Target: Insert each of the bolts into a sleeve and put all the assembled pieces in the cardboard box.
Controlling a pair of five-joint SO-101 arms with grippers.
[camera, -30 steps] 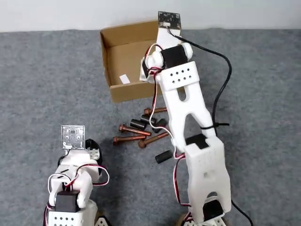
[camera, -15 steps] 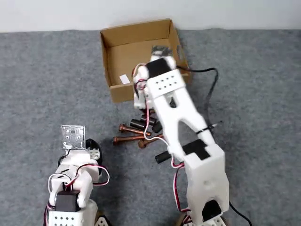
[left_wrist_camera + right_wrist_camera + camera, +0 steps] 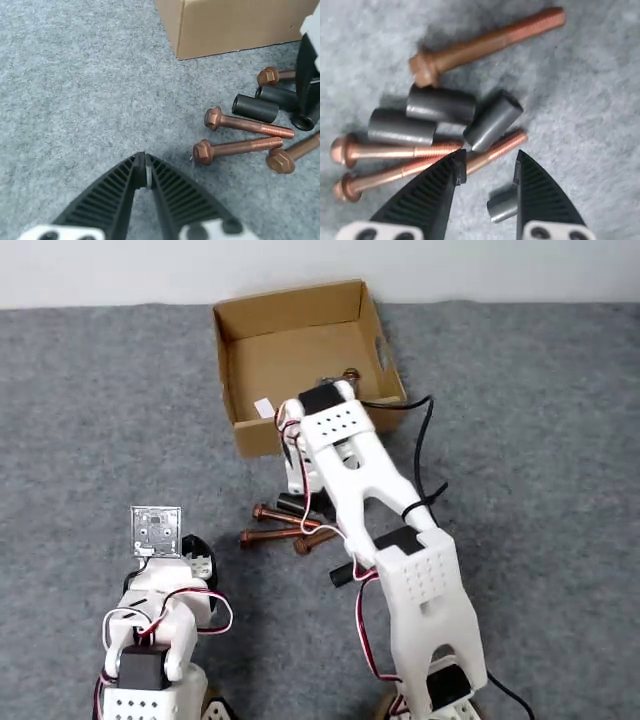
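Grey carpet-like table cover (image 3: pixel 100 390), pale wall strip (image 3: pixel 150 270) behind.

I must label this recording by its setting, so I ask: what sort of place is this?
Probably a robotics lab or workshop bench: two white robot arms stand at a grey-carpeted table, with loose bolts, black sleeves and a cardboard box laid out.

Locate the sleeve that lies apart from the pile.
In the high view the lone sleeve lies on the carpet beside the right arm, nearer the arm bases than the bolts and the other sleeves.
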